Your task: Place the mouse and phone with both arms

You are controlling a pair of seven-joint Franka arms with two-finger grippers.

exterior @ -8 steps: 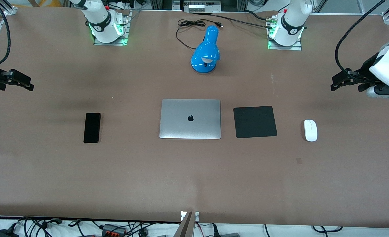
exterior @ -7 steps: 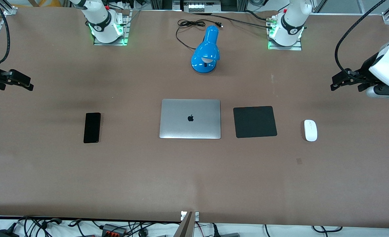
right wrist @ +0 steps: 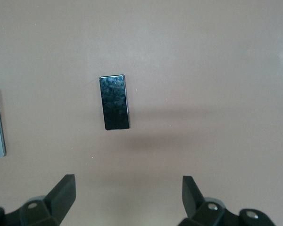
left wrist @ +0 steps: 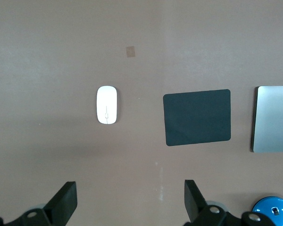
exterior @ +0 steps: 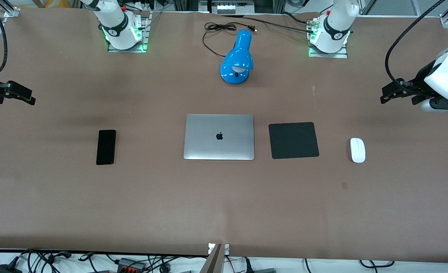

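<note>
Both arms have barely moved, the left gripper (left wrist: 127, 207) spread above the mouse (left wrist: 106, 104), the right gripper (right wrist: 127, 202) spread above the phone (right wrist: 114, 102), poised for pickup.

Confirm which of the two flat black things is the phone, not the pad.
The phone is the narrow glossy slab toward the right arm's end; the square matte mouse pad lies beside the laptop.

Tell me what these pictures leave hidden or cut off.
- Front view: the right gripper and left gripper show, but the frame's edges cut off the white arms.
- Left wrist view: the silver closed laptop and blue desk lamp are cropped by the edges.
- Right wrist view: the slim black glossy phone shows whole; the laptop is a sliver.
</note>
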